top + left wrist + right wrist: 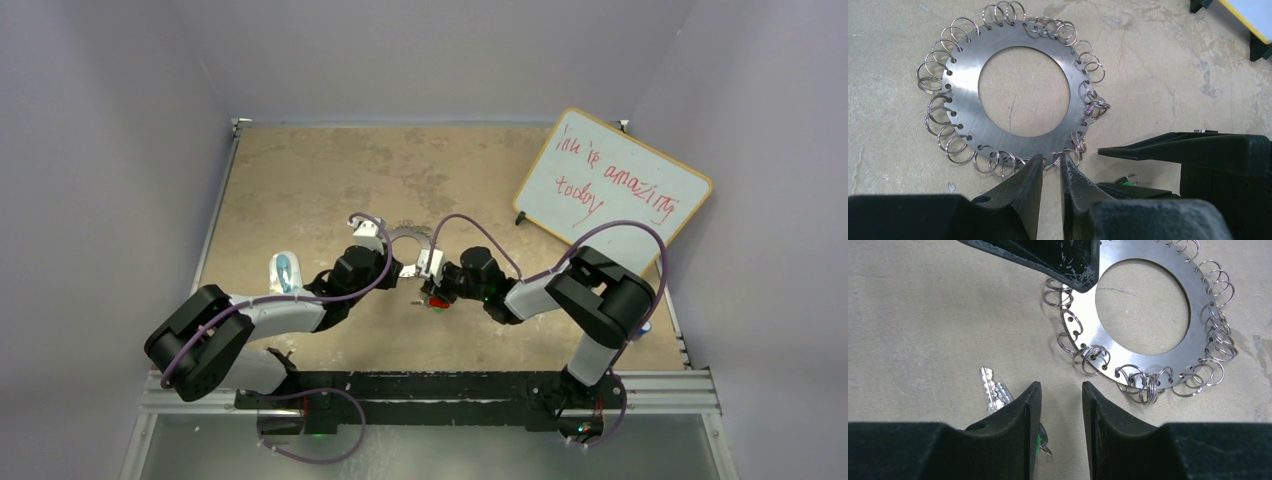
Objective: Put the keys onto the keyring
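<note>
Closest to the arm bases, just on the near side of the large flat silvery metal keyring (963, 80), two small silver keys (992, 390) lie flat on the mottled beige counter (923, 315). One has a red head and one a green. Their blades lie side by side with long axes parallel. The tips point away from the right wrist and pass to the left of the keyring in that view. The heads sit mostly under a finger of the right pincer (1060, 387). That pincer is spread over bare counter and holds nothing.

The left pincer (1052, 159) has its fingers nearly together at the keyring's near rim, with one small wire loop between the tips. Whether it clamps that loop I cannot tell. The single keyring lies flat, and the overlapping loops fringing it are too many to count. Beyond the keyring, to the right, stands one yellow-edged whiteboard (612, 185).
</note>
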{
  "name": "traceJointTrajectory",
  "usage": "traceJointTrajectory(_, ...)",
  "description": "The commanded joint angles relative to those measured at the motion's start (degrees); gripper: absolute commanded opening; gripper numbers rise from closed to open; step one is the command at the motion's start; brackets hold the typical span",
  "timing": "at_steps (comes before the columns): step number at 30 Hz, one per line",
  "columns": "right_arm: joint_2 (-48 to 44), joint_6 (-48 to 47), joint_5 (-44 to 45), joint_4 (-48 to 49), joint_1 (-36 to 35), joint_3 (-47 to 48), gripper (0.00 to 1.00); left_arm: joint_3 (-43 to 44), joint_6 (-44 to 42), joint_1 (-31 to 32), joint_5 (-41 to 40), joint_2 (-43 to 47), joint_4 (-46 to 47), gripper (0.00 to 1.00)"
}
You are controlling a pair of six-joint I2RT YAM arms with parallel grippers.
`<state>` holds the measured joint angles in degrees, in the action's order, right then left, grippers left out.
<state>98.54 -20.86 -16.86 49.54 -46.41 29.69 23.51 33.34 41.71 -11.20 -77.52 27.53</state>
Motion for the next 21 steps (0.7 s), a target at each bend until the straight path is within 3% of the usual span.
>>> traceJointTrajectory(1,-0.1,3.0,-0.9,4.4,0.3,-0.4,0.38,0.1,-1.2,0.2,-0.9,1.0,0.3,0.17)
traceJointTrajectory(21,4.7,0.3,5.8,3.6,0.4,4.5,0.32,0.6,-1.8,0.1,-1.4,1.5,-0.5,0.17)
